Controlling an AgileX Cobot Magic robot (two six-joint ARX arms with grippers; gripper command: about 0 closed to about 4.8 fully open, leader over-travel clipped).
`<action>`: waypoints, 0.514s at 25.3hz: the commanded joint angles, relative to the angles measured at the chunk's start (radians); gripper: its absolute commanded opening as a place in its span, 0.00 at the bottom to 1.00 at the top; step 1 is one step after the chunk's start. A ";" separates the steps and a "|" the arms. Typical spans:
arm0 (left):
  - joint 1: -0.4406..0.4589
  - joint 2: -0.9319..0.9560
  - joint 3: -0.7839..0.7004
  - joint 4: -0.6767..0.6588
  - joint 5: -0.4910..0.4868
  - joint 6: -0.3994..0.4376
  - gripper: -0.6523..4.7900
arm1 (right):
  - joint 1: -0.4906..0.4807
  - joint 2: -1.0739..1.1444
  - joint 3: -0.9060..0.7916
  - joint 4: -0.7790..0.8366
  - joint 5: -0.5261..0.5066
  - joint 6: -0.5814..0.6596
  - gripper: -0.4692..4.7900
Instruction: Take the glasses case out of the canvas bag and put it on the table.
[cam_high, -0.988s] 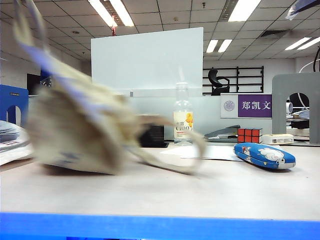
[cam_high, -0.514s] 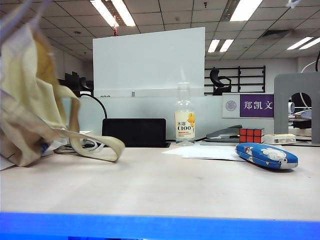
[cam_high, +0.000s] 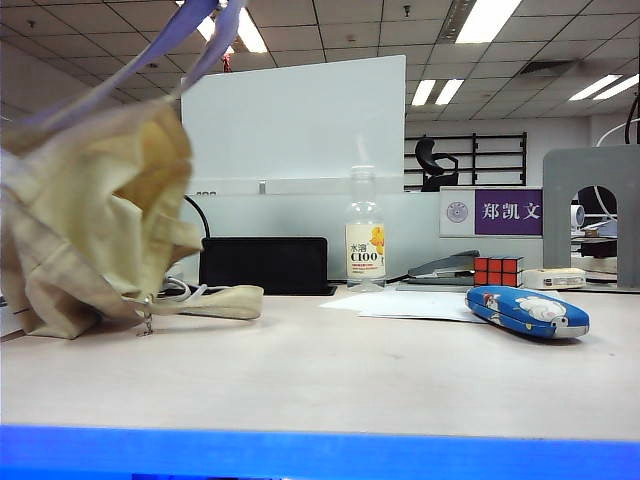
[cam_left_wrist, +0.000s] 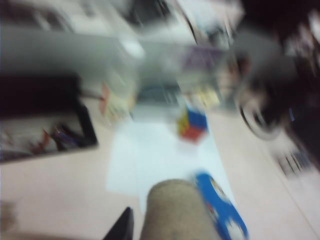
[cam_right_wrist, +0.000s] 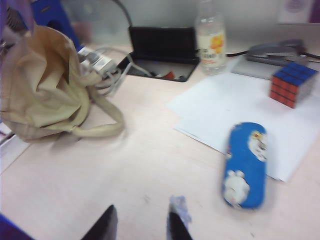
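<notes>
Glasses case (cam_high: 527, 311), glossy blue oblong, lies on white paper sheets (cam_high: 410, 304) right of the floppy cream canvas bag (cam_high: 95, 215), which hangs at the far left, away from the paper (task still under way). Left gripper (cam_left_wrist: 150, 225) pinches a bag strap (cam_left_wrist: 175, 212); right gripper (cam_right_wrist: 140, 222) hovers empty near the case, half spread.

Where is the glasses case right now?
The glasses case lies on the table at the right of the exterior view, beside the white paper sheets, in front of the Rubik's cube, well apart from the canvas bag.

The pale pinkish-beige table (cam_high: 330, 375) with blue front edge bears a glossy blue oblong glasses case (cam_high: 527, 311), white paper sheets (cam_high: 405, 303), a slumped cream canvas bag (cam_high: 95, 220).
</notes>
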 joint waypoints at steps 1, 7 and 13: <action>-0.007 0.008 -0.101 0.042 -0.027 0.018 0.22 | 0.002 -0.155 -0.062 -0.018 0.002 0.029 0.34; -0.044 -0.039 -0.348 0.225 -0.110 0.053 0.21 | 0.001 -0.425 -0.112 -0.034 0.074 0.083 0.34; -0.045 -0.158 -0.640 0.710 -0.172 -0.093 0.21 | 0.001 -0.438 -0.129 -0.119 0.092 0.059 0.35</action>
